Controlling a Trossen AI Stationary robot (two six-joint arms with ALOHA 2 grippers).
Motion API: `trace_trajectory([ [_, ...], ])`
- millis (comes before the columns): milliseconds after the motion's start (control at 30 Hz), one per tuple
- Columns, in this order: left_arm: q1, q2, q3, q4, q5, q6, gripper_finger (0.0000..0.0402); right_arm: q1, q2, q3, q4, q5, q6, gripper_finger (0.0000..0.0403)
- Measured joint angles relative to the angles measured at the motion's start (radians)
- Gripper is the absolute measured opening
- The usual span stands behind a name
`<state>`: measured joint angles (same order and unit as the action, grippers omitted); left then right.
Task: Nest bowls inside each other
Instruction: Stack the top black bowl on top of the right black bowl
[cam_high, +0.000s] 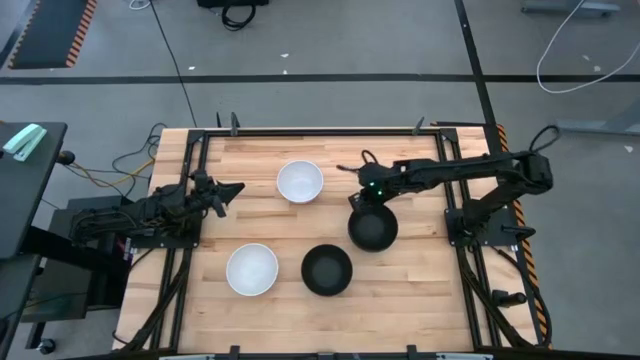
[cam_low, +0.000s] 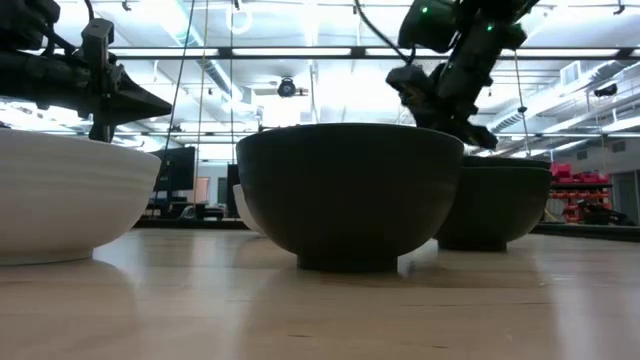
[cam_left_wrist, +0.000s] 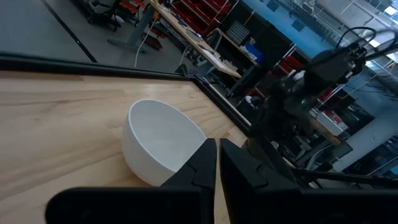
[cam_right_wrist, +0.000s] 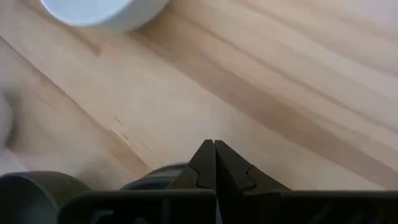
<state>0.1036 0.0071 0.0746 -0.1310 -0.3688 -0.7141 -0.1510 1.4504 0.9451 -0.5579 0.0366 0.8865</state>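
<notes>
Two white bowls stand on the wooden table, one at the far middle (cam_high: 300, 181) and one near the left front (cam_high: 252, 270). A black bowl (cam_high: 327, 269) stands at the near middle. Another black bowl (cam_high: 373, 230) stands to its far right; in the low view (cam_low: 495, 205) its rim looks doubled, like a nested pair. My right gripper (cam_high: 357, 200) hovers shut over that bowl's far-left rim (cam_right_wrist: 155, 174). My left gripper (cam_high: 234, 188) is shut and empty, left of the far white bowl (cam_left_wrist: 158, 140).
A dark metal frame (cam_high: 320, 131) runs along the table's edges. Bare wood lies between the bowls and along the near edge (cam_high: 400, 320). The room behind holds racks and benches.
</notes>
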Motion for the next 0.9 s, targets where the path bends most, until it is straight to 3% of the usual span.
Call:
trace_trajectory([
  [300,0.0,0.0,0.0,-0.001,0.015,-0.015,0.0025,0.016,0.039,0.0,0.022,0.005,-0.007,0.0],
  [667,0.0,0.003,0.002,-0.015,0.057,0.007,0.0033,0.016,-0.107,0.0,-0.025,0.049,0.018,0.0005],
  [900,0.0,0.112,0.01,-0.045,0.069,-0.001,0.0033,0.016,-0.157,0.0,-0.116,0.064,0.082,0.0017],
])
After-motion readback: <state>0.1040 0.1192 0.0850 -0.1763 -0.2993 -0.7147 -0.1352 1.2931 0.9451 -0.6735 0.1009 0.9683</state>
